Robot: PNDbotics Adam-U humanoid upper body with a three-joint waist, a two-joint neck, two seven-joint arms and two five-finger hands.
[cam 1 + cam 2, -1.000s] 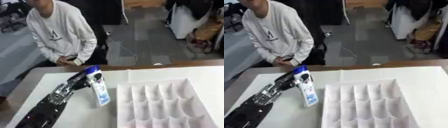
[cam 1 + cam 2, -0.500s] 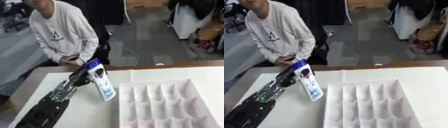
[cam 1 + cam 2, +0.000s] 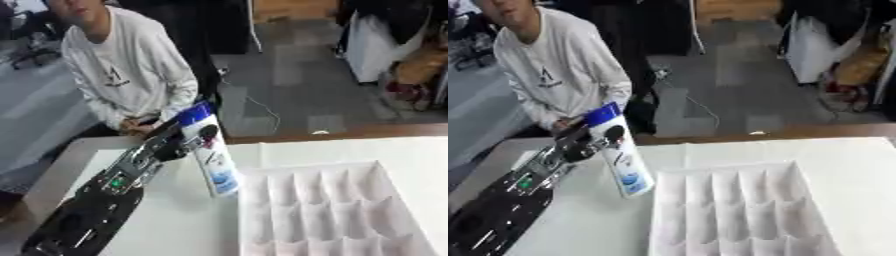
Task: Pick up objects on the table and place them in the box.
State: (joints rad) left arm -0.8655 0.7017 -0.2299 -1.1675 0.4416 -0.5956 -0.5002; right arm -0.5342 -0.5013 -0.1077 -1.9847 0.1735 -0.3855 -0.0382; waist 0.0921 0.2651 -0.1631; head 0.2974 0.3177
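Bottle (image 3: 210,152) | clasped by left hand (image 3: 171,145) | tilted, beside box (image 3: 324,210) left edge

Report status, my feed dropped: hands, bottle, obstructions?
Left hand shut on blue-capped bottle, lifted beside the white divided box. Right hand unseen. Path clear.

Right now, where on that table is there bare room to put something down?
The white table lies bare right of the divided box and in a strip behind it. Another bare patch sits between the box and the left arm. It is crowded at the box's far-left corner, where the left hand holds the bottle.
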